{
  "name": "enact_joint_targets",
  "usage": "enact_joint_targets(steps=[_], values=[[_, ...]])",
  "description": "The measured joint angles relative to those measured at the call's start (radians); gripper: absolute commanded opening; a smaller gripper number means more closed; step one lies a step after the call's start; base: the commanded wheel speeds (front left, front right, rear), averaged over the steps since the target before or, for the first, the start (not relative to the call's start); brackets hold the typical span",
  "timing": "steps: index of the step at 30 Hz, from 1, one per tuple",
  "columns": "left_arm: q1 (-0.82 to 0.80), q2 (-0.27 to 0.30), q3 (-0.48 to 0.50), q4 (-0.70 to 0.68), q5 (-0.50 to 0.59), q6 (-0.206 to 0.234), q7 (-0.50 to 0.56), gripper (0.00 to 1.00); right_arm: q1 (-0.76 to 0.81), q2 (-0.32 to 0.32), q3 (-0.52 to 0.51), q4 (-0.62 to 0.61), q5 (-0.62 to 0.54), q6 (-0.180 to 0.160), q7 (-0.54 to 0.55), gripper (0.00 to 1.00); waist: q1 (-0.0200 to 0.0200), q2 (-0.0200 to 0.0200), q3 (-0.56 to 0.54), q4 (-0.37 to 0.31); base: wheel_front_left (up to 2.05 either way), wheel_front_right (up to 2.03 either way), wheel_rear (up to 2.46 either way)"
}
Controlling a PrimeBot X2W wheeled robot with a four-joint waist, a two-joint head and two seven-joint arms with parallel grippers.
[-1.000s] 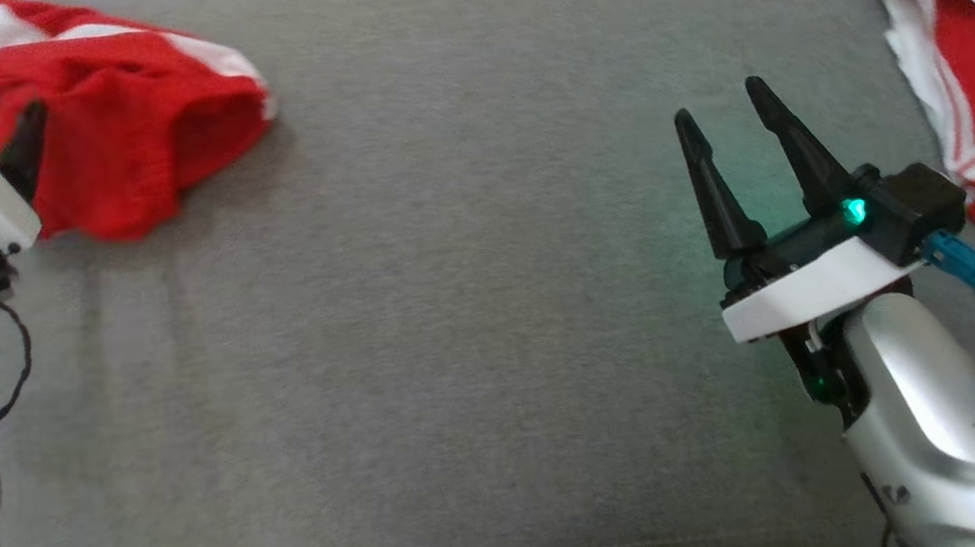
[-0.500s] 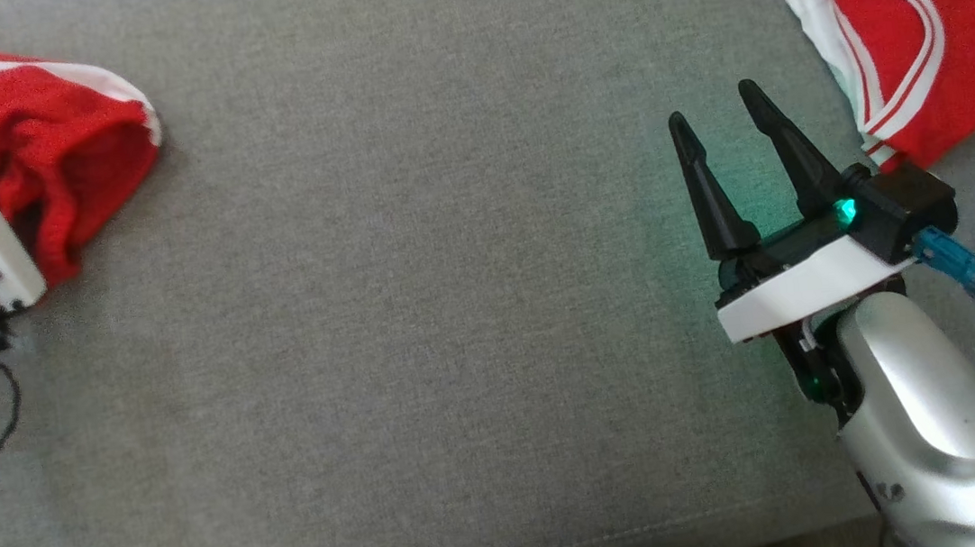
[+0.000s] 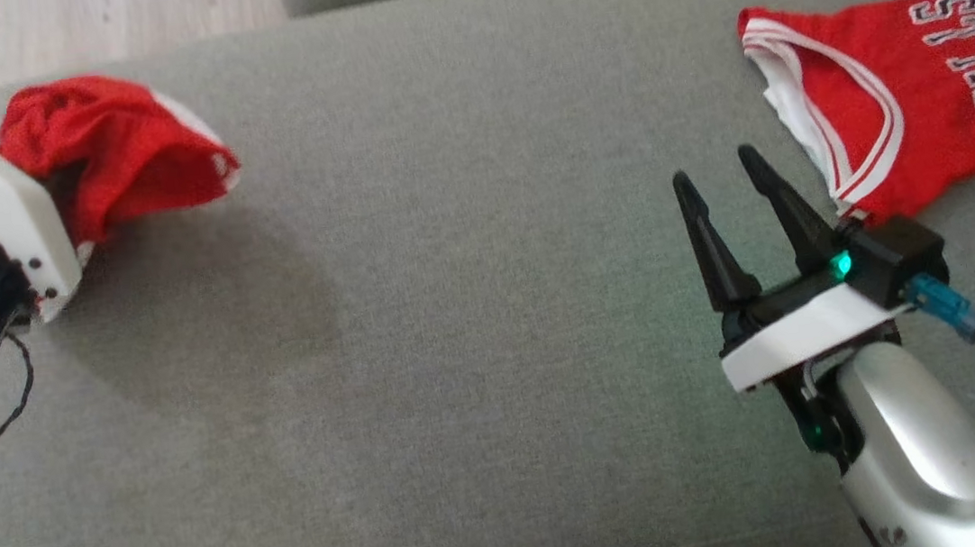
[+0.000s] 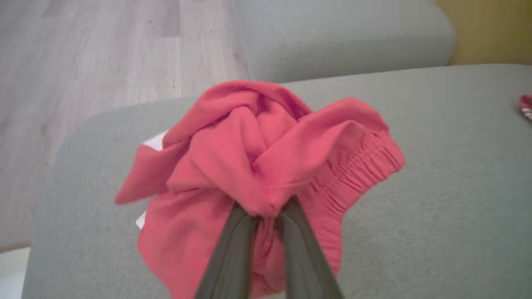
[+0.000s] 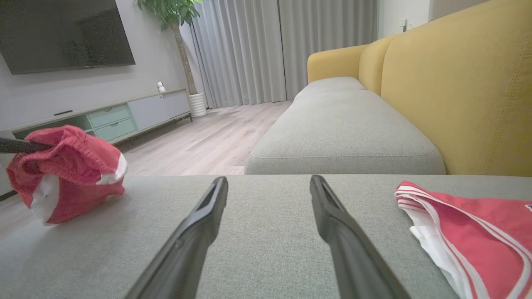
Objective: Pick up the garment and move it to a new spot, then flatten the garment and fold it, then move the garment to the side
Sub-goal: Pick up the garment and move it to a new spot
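at the upper left of the head view your left gripper (image 4: 266, 218) has its fingers pinched shut on a small fold of the red shorts (image 3: 121, 149), close to the elastic waistband. the rest of the cloth is bunched in a ball around the tips. in the right wrist view the bundle hangs at the left edge, low over the grey sofa cushion (image 3: 457, 331); whether its underside touches cannot be told.

the step in hand looks like the carry to a new spot. the grip is on a small tuck of fabric, so move smoothly and avoid any jerk that could pull it free. raise it enough that the hanging part does not drag and roll under itself. aim for the bare middle of the cushion, well away from the edge by the floor at the upper left, so there is room to spread it on every side. lower until the cloth rests before you let go.

your right gripper (image 3: 713, 166), at the lower right, has its fingers apart and holds nothing. bring it in only once the shorts are down, to take a second corner. set down clear of the red jersey (image 3: 905, 112) at the upper right.
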Motion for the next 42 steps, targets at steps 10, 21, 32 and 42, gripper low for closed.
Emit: enact_joint_targets(steps=[10, 21, 32, 42], values=[[0.044, 0.004, -0.040, -0.315, -0.052, 0.016, -0.017, 0.00, 0.029, 0.005, -0.016, 0.001, 0.007, 0.000, 0.000, 1.00, 0.0000, 0.0000, -0.077, -0.044, 0.00, 0.00, 0.00], [0.169, -0.114, -0.103, -0.528, -0.014, 0.115, -0.126, 0.00, 0.049, 0.007, -0.026, -0.028, 0.007, 0.000, 0.000, 1.00, 0.0000, 0.0000, -0.073, -0.162, 0.00, 0.00, 0.00], [0.221, -0.337, -0.206, -0.056, 0.067, 0.068, -0.418, 0.51, 0.048, 0.019, -0.002, -0.027, 0.007, 0.000, 0.000, 1.00, 0.0000, 0.0000, -0.027, -0.230, 0.00, 0.00, 0.00], [0.119, -0.396, -0.251, 0.141, 0.073, 0.014, -0.518, 1.00, 0.047, 0.014, -0.029, -0.020, 0.007, 0.000, 0.000, 1.00, 0.0000, 0.0000, -0.029, -0.175, 0.00, 0.00, 0.00]])
